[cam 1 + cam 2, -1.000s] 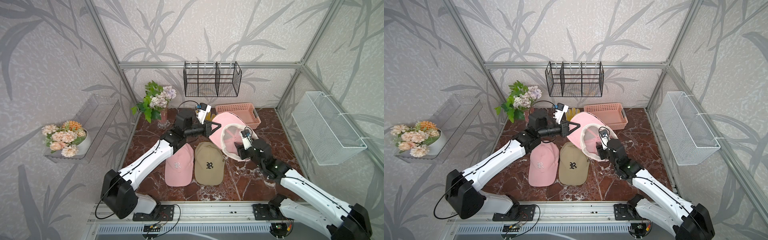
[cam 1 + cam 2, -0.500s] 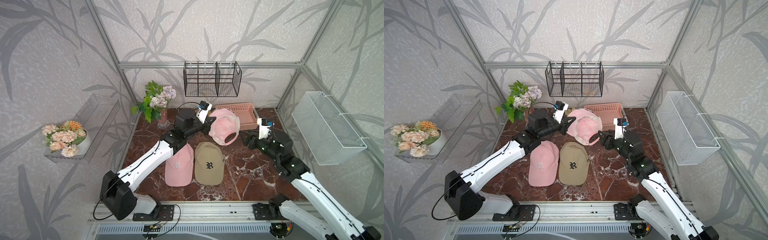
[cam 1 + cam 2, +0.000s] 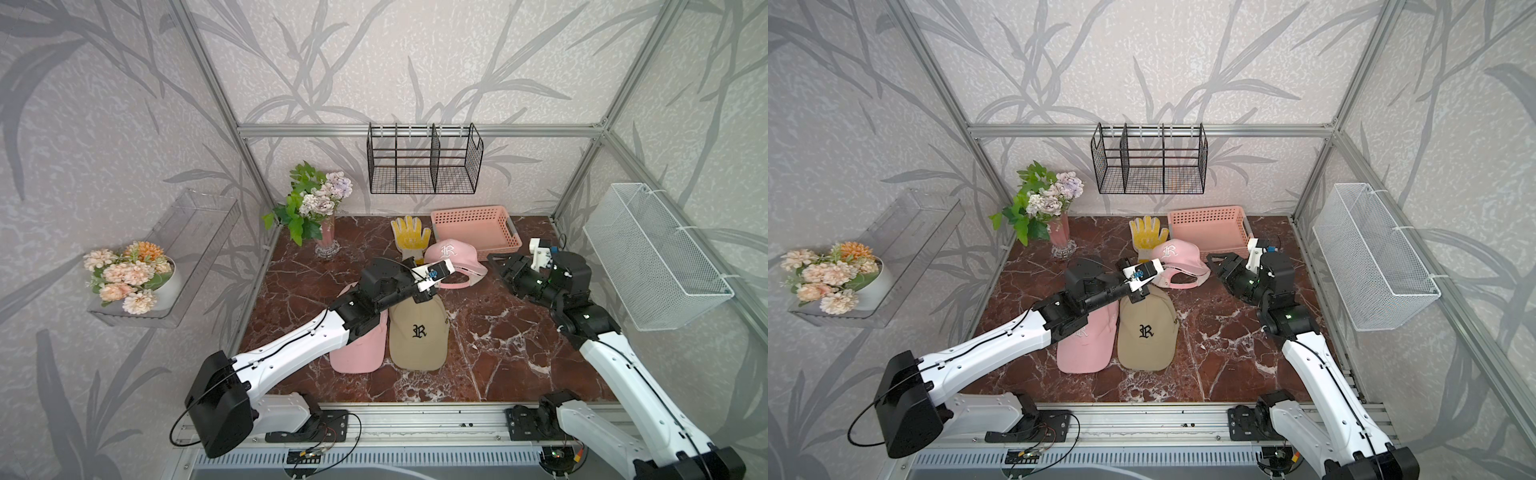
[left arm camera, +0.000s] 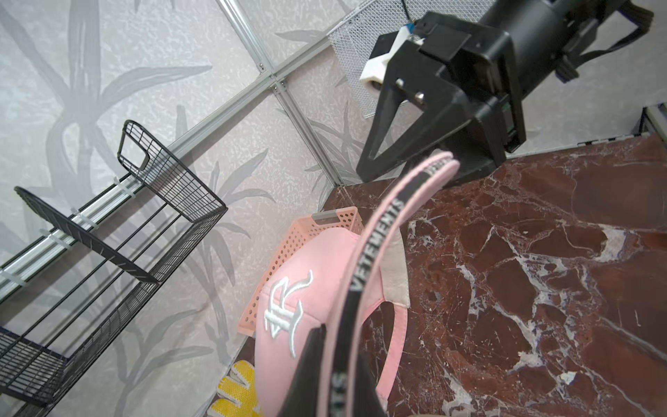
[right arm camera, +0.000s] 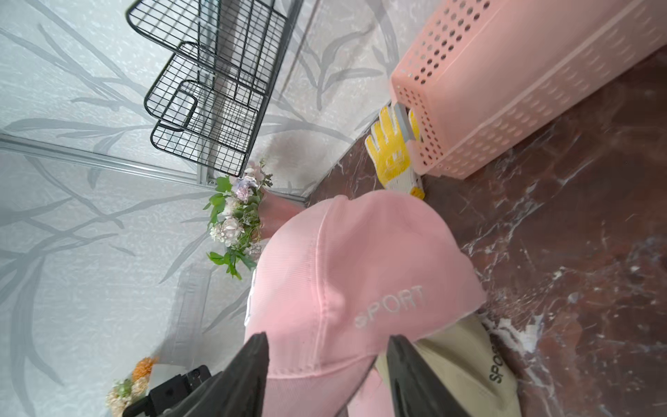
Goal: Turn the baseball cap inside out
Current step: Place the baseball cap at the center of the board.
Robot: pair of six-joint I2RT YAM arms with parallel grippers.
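Top view | left jaws pinch rear cap (image 3: 451, 252) | right jaws spread | vase (image 3: 326, 241) holds flowers (image 3: 322, 199)

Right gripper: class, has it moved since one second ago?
Yes. The right gripper has shifted away from the held pink cap, toward the white wire basket on the wall.

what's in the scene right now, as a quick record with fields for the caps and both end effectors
target: rear pink cap, logo facing out, not yet inside out
left end effector: shut on that cap's inner band
right end effector: open, close to the cap's side, contact unclear
other caps: front pink cap and tan cap, side by side on the table
behind target: glove next to basket
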